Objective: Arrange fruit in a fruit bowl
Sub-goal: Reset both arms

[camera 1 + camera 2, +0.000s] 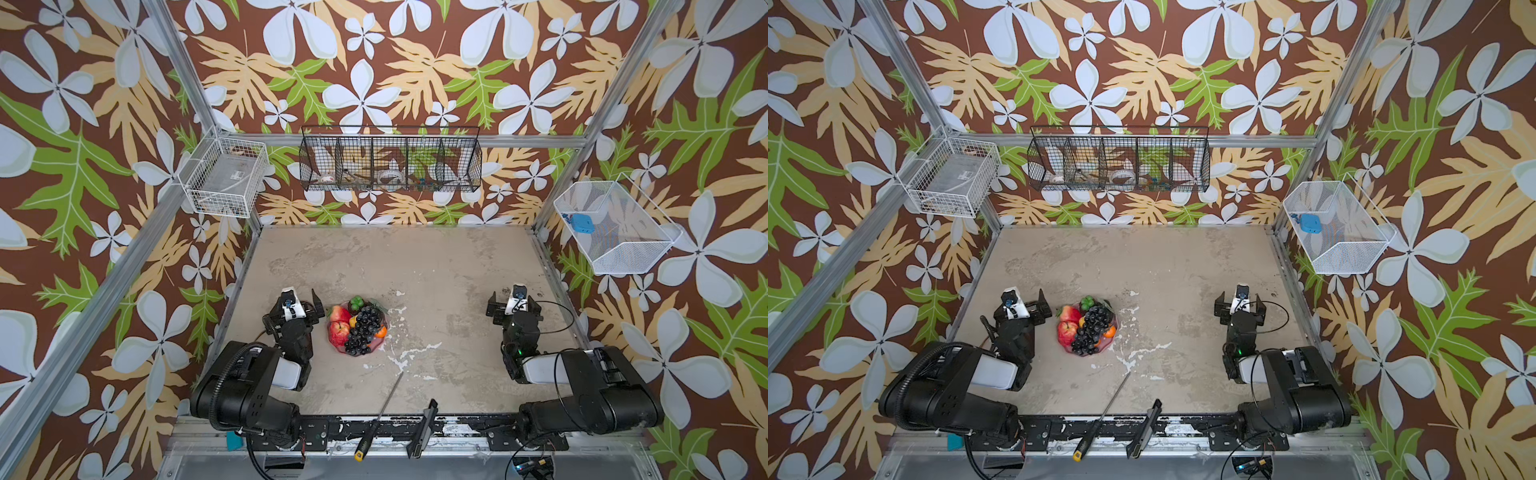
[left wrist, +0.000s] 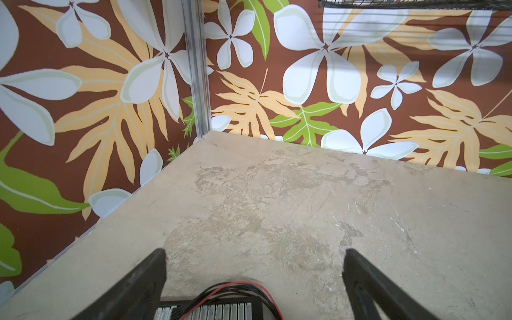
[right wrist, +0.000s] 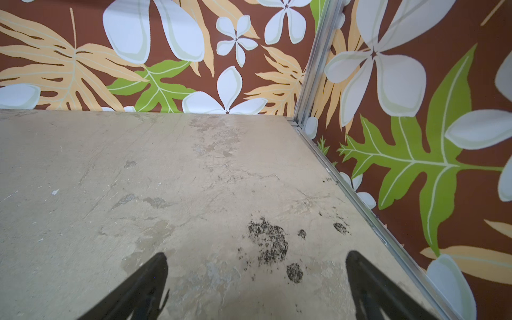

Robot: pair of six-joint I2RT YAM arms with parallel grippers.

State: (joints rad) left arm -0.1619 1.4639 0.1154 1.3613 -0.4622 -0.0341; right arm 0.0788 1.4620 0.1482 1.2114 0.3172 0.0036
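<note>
All visible fruit (image 1: 345,315) sits heaped in the pink fruit bowl (image 1: 376,344), near-left on the worktop (image 1: 415,270), with a black grape bunch (image 1: 362,328) beside red apples (image 1: 337,332). Arranging looks finished; no fruit lies loose. The left end effector (image 2: 255,255), just beside the bowl, and the right end effector (image 3: 256,257), well apart, are released and empty.

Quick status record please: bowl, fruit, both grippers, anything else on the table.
fruit bowl: pink, on the table
fruit in bowl: grape bunch, red apples, lemon, orange, green-topped mangosteen
fruit outside bowl: none visible
left gripper: open, empty, beside bowl
right gripper: open, empty, away from bowl
other: screwdriver and black tool at near table edge
</note>
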